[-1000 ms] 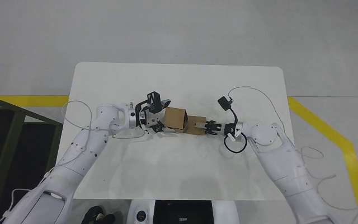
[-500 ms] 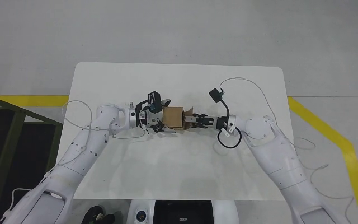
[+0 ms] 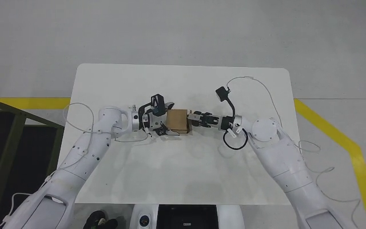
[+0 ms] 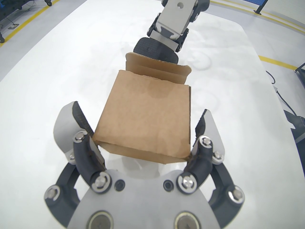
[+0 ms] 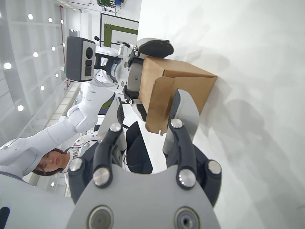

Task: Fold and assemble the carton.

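Your left claw (image 4: 140,122) is clamped on the carton (image 4: 147,120). Its two fingers (image 4: 82,122) are spread to the box's full width and press on opposite sides of the end nearest the wrist. The right wrist view gives you the same hold from the other end, with one black pad on each side of the brown box.

The carton sits about the middle of the white desk (image 3: 229,172), between the two claws, and is formed into a squared tube.

Your right claw (image 5: 147,98) is released, with its fingers standing well apart. One finger (image 5: 182,106) lies against the end flap (image 5: 159,101) on the side of the carton that faces it. The other finger stands off to the side, apart from the box. In the left wrist view, the pad of that right claw rests just behind the flap, which stands up past the box's top panel. You cannot tell from these views whether the flap is fully tucked in.
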